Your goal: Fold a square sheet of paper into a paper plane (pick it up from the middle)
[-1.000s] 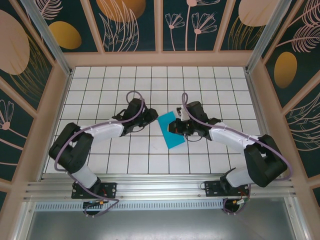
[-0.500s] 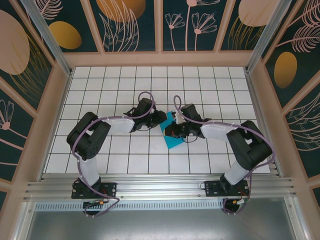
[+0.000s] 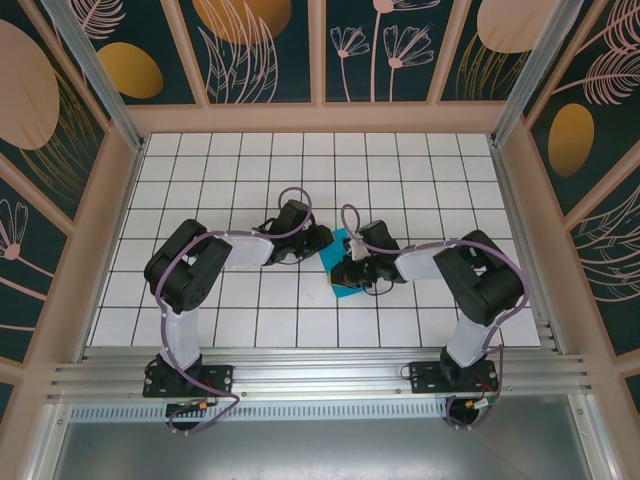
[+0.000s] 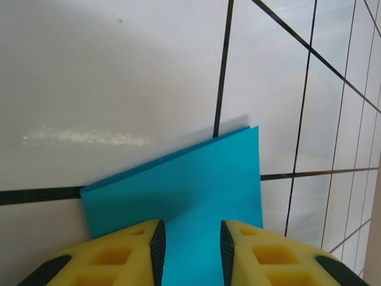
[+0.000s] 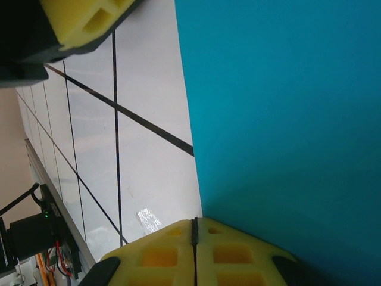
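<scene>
we rest the left gripper [image 4: 191,231], jaws slightly apart, over the folded square sheet of paper [image 4: 196,179] lying in the middle of the table [image 3: 200,160], likely to steady it; the right gripper [image 5: 194,221], fingers together, seems to press its edge flat.

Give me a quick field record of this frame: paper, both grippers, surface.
paper: teal, on the table, between the two grippers
left gripper: open, paper visible through the gap
right gripper: shut, tips at the paper's edge; whether it pinches the paper is unclear
table: white tiles, dark grid lines
</scene>
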Robot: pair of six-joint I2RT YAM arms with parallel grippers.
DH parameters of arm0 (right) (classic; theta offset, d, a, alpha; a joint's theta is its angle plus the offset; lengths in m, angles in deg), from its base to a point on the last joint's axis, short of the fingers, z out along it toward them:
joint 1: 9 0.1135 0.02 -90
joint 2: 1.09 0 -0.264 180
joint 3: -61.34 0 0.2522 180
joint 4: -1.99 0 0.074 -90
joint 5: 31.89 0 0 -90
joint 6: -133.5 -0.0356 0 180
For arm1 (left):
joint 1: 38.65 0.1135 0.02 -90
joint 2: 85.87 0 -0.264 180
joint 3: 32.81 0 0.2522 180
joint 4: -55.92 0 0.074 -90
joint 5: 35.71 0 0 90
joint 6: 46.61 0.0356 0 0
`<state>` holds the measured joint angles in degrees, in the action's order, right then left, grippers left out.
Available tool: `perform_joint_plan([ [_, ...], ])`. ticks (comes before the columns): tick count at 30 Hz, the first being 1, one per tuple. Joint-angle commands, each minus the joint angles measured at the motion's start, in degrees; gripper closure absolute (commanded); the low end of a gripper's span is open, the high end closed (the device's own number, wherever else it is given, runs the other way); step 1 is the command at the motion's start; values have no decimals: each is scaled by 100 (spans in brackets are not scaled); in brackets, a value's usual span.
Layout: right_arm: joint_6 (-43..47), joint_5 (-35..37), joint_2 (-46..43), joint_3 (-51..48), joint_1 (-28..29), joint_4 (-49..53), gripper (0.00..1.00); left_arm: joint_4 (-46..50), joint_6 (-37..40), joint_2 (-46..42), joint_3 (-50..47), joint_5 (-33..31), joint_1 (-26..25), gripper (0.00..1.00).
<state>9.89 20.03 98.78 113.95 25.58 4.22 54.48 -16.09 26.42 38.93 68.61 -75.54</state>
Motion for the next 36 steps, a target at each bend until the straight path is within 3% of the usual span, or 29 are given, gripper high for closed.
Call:
perform_joint_plan([
  [1, -34, 20, -118, -334, 149, 280, 92, 127, 181, 74, 91, -315, 33, 66],
  [13, -247, 291, -641, -662, 346, 411, 84, 87, 159, 165, 4, -186, 52, 68],
  [22, -390, 611, -510, -443, 426, 472, 90, 220, 307, -712, 44, -271, 58, 62],
  [27, -464, 679, -420, -361, 426, 291, 91, -53, 173, -1000, -155, 183, 2, 62],
  [31, -606, 771, -443, -352, 426, 119, 92, -311, 22, -792, -190, 551, -137, 64],
  [36, -719, 839, -478, -378, 426, -69, 92, -483, -227, -355, -412, 470, -188, 66],
])
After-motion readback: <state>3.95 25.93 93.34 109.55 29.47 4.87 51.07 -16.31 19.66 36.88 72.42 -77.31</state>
